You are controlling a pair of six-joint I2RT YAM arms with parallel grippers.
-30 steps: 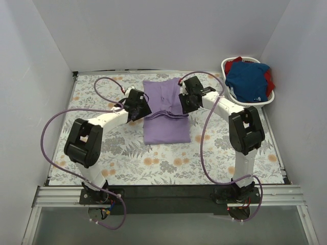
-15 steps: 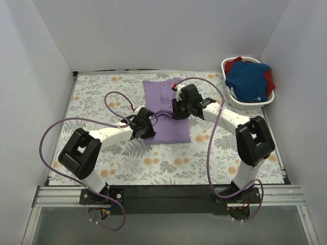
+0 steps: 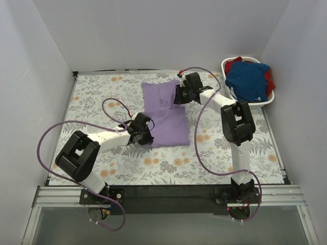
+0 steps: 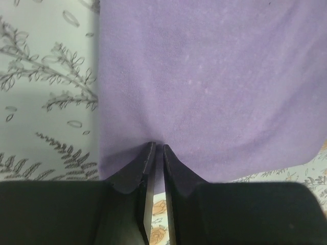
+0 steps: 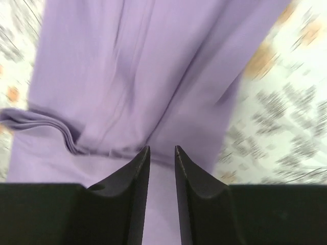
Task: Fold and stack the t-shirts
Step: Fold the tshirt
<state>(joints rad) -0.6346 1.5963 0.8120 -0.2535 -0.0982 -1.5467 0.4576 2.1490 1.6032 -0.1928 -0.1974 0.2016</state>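
One lavender t-shirt [image 3: 164, 115] lies folded into a tall rectangle in the middle of the flowered table [image 3: 102, 97]. Its near half is smooth, and a bunch of layered edges shows at one side in my right wrist view.

My left gripper [image 4: 157, 147] sits at the shirt's near left corner. Its jaws are drawn to a thin slit, and the cloth puckers into their tips, pinched there. My right gripper [image 5: 162, 149] is over the shirt's far right edge. Its jaws stand narrow with lavender cloth showing in the gap, but I cannot tell whether they grip it.

Well apart from both, at the far right, the blue t-shirt [image 3: 248, 79] is heaped in the white basket [image 3: 236, 102] over the red t-shirt [image 3: 269, 76], which shows only at the rim.

My right wrist view is blurred. My left fingers cover part of the near hem.
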